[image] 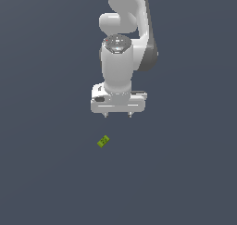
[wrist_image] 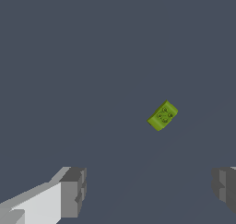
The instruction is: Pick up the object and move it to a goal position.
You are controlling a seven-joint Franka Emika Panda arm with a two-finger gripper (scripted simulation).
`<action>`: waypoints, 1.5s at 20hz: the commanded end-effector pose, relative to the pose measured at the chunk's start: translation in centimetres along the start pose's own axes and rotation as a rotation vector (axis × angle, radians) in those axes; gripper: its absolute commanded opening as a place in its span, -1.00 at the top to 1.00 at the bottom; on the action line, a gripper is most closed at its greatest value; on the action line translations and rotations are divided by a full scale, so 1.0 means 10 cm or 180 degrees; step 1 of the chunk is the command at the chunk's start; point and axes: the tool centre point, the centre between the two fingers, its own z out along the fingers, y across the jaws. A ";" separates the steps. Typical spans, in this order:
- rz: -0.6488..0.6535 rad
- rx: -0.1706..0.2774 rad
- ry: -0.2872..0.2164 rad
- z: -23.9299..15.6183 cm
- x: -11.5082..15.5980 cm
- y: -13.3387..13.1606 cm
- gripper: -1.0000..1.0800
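Grey fingertips (wrist_image: 73, 191) of the claw (image: 118, 114) frame the wrist view, standing wide apart with nothing between them; the claw is fully spread and holds nothing. Green block (image: 103, 141) lies flat on the dark grey counter (image: 46, 173), apart from the claw; in the exterior view it sits below the claw and slightly toward that view's left; it is turned at an angle to the line between the fingertips. Block is far smaller than the claw; dark markings show on its top face; no other item is visible on the counter, and no goal marker can be seen.

Assessment: block appears rigid and very light, with flat sides; it should neither deform nor break under a squeeze, but so small a piece could skid or twist if the fingertips meet it off-centre. Recommended hold is across the two long flat sides, fingertips squared to them by a wrist turn, and set low, close to the counter. Grasp not yet made; white arm (image: 125, 15) is poised above.
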 end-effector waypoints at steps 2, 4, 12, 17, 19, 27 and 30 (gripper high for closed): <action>-0.0005 0.0000 0.0002 0.00 0.00 -0.01 -0.92; -0.0044 -0.0004 0.0014 -0.03 0.01 -0.06 -0.92; -0.0238 -0.0021 0.0076 -0.15 0.05 -0.31 -0.92; -0.0137 -0.0013 0.0065 -0.10 0.06 -0.27 -0.92; -0.0057 -0.0007 0.0057 -0.06 0.08 -0.24 -0.92; 0.0485 0.0018 0.0005 0.22 0.17 -0.04 -0.92; 0.0783 0.0023 -0.0024 0.38 0.20 0.08 -0.92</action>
